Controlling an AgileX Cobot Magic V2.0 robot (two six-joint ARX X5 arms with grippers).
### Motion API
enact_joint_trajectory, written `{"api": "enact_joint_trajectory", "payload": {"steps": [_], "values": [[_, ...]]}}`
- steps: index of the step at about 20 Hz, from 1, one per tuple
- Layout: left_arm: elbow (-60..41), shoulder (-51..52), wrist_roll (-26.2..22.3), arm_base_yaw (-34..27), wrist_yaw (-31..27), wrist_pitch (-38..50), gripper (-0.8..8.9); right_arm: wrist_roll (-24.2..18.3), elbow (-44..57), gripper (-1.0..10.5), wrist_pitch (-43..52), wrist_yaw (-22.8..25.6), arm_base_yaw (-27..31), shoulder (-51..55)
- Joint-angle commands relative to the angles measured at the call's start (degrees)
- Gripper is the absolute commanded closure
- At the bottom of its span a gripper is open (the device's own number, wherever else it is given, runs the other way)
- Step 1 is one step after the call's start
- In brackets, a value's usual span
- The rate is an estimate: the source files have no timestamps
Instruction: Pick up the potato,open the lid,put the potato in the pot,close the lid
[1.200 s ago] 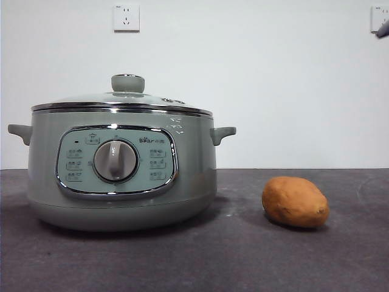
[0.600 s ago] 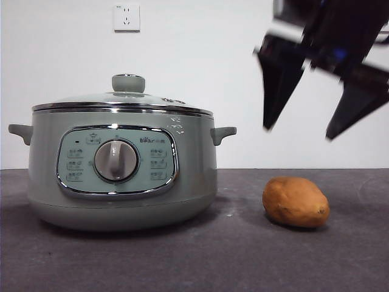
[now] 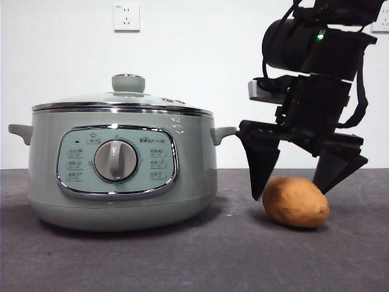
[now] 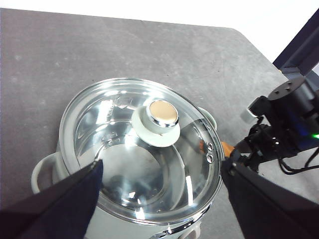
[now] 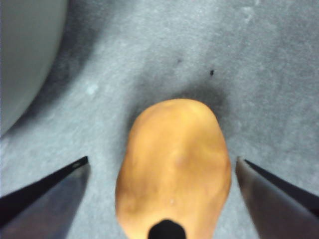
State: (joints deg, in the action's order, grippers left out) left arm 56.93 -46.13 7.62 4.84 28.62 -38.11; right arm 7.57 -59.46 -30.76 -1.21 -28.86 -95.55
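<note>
The potato (image 3: 296,202) lies on the dark worktop (image 3: 182,261) to the right of the pot (image 3: 121,167), apart from it, with its long axis running between my jaws in the right wrist view. My right pincer (image 3: 298,182) hangs just over it, released and spread wide, one jaw on each side, neither one touching the skin as far as I can tell. The lid (image 3: 121,100) sits shut on the pot, and my left pincer (image 4: 164,209) waits above it, also released, with nothing in its jaws. My worry is the skin: it looks smooth and rounded, so if I clench too high on the curve it could squirt out and roll toward the pot or off to the right. Coming down too far would drive my jaw tips into the worktop.
</note>
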Motion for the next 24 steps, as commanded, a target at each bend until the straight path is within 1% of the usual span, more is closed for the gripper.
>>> {"api": "enact_joint_trajectory", "payload": {"steps": [1, 3, 4, 7, 9, 12, 15, 16, 20, 24], "values": [[0.1, 0.0, 0.3, 0.1, -0.1, 0.3, 4.14, 0.7, 0.0, 7.3, 0.3, 1.6, 0.0, -0.9], [0.1, 0.0, 0.3, 0.1, -0.1, 0.3, 4.14, 0.9, 0.0, 9.3, 0.3, 2.9, 0.0, -0.9], [0.1, 0.0, 0.3, 0.1, -0.1, 0.3, 4.14, 0.9, 0.0, 9.6, 0.2, 2.9, -0.1, -0.8], [0.1, 0.0, 0.3, 0.2, 0.0, 0.3, 4.14, 0.9, 0.0, 9.6, -1.1, 2.8, -0.1, 1.0], [0.1, 0.0, 0.3, 0.7, 0.0, 0.4, 4.14, 1.0, 0.0, 9.6, -2.9, 2.8, -0.1, 4.0], [0.1, -1.8, 0.3, 2.5, -0.1, 1.4, 4.14, 0.9, 0.0, 9.6, -7.3, 2.8, -0.1, 9.9], [0.2, -5.5, 0.3, 5.4, -0.3, 5.0, 4.14, 0.9, 0.0, 9.6, -11.8, 2.9, 0.0, 16.2], [0.3, -7.1, 0.3, 6.7, -1.4, 6.5, 4.14, 0.9, 0.0, 9.6, -13.0, 2.9, 0.0, 18.1], [0.9, -14.2, 0.1, 12.8, -10.9, 13.6, 4.14, 0.9, 0.0, 9.6, -15.7, 2.9, 0.0, 23.8], [2.0, -21.1, 0.0, 17.5, -15.7, 19.1, 4.14, 1.0, 0.0, 9.6, -16.9, 2.9, 0.0, 25.8]]}}
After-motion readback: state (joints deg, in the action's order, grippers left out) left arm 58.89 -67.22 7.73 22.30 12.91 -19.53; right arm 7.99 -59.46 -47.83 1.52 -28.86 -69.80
